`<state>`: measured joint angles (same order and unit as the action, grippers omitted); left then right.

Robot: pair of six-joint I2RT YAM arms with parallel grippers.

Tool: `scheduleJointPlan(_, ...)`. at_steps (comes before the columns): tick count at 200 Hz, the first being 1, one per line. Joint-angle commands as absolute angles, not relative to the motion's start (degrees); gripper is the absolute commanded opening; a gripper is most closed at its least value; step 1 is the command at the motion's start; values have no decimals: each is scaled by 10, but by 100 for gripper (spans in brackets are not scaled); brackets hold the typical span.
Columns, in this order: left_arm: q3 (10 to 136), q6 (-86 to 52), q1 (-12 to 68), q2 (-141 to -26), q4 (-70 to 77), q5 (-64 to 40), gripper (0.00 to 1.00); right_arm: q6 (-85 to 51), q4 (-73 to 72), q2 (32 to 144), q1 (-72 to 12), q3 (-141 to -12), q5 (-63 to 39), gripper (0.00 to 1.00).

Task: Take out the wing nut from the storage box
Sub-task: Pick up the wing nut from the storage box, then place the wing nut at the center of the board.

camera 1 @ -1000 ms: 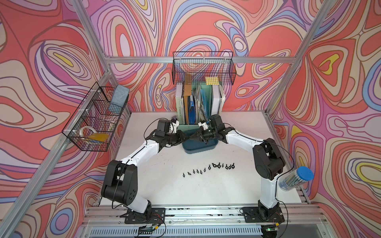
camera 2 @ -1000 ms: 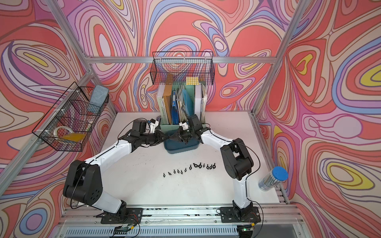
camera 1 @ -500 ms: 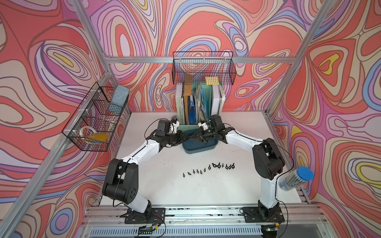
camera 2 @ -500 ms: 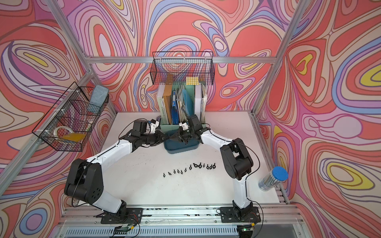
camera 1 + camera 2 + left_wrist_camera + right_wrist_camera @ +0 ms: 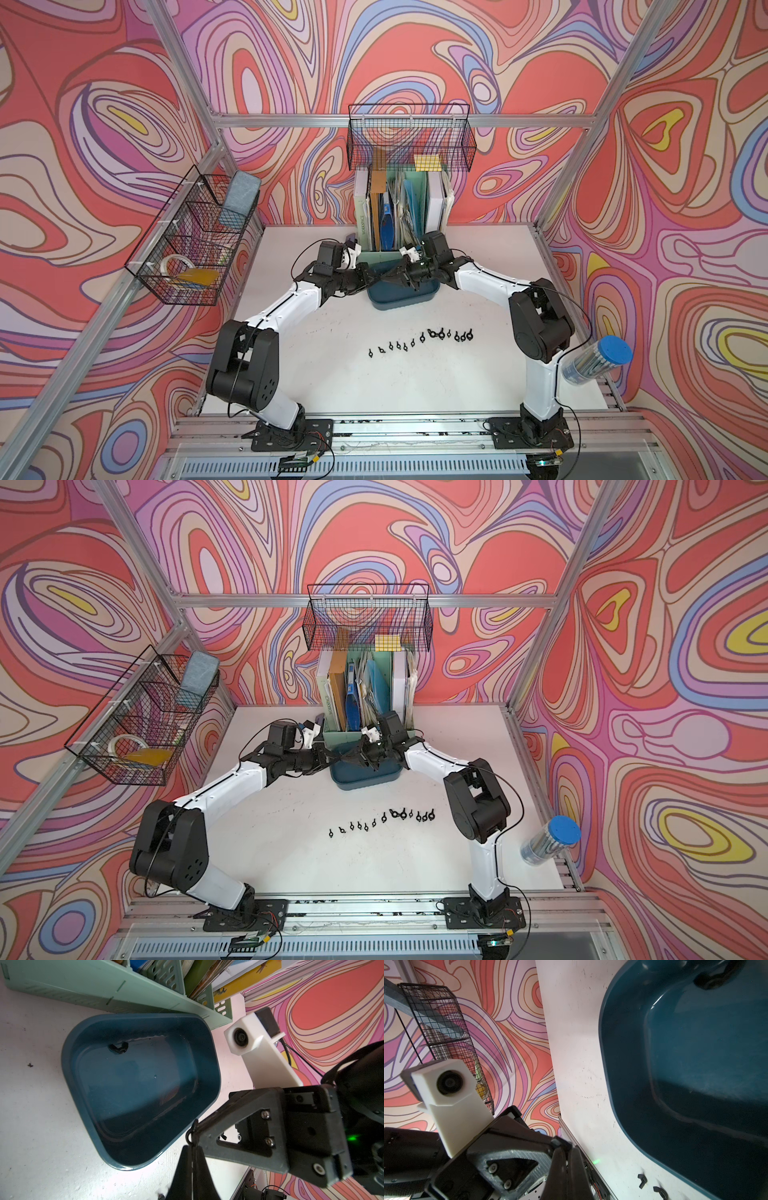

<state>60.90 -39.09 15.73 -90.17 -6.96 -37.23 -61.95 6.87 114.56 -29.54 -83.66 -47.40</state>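
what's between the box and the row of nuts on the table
Only bare table separates the box from the nut row, as both top views show.

Both top views are bright, evenly lit from above and sharp; the table (image 5: 374,386) glares white. Wrist views are dimmer and bowed at the edges. The left claw (image 5: 192,1148) and the nut (image 5: 188,1136) at its tips show as black silhouettes; the box (image 5: 66,1057) darkens toward the claw. The right claw (image 5: 568,1151) is blurred.
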Motion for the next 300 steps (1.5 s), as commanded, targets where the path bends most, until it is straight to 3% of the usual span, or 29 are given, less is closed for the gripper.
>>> scheduleJointPlan(1, 623, -381, 161, -906, -69, -371, 1, -615, 62, 1147, -301, -832, -481, 10)
scheduleJointPlan(16, 624, -377, 161, -904, -74, -366, 1, -611, 67, 1145, -300, -829, -476, 15)
scheduleJointPlan(34, 624, -372, 161, -900, -82, -360, 1, -600, 80, 1139, -296, -824, -471, 30)
scheduleJointPlan(58, 624, -365, 161, -895, -91, -353, 1, -590, 87, 1128, -286, -810, -465, 33)
scheduleJointPlan(90, 624, -353, 161, -883, -113, -335, 2, -550, 129, 1113, -269, -810, -447, 49)
scheduleJointPlan(128, 612, -318, 160, -848, -183, -274, 4, -475, 223, 1110, -262, -849, -395, 79)
scheduleJointPlan(146, 592, -305, 162, -821, -207, -239, 4, -458, 241, 1110, -261, -864, -380, 88)
scheduleJointPlan(155, 579, -300, 163, -806, -218, -222, 4, -451, 247, 1111, -262, -871, -373, 98)
scheduleJointPlan(241, 448, -316, 263, -696, -274, -44, 4, -411, 301, 1143, -261, -930, -364, 98)
scheduleJointPlan(300, 385, -370, 380, -679, -276, 50, 4, -404, 317, 1159, -262, -947, -384, 98)
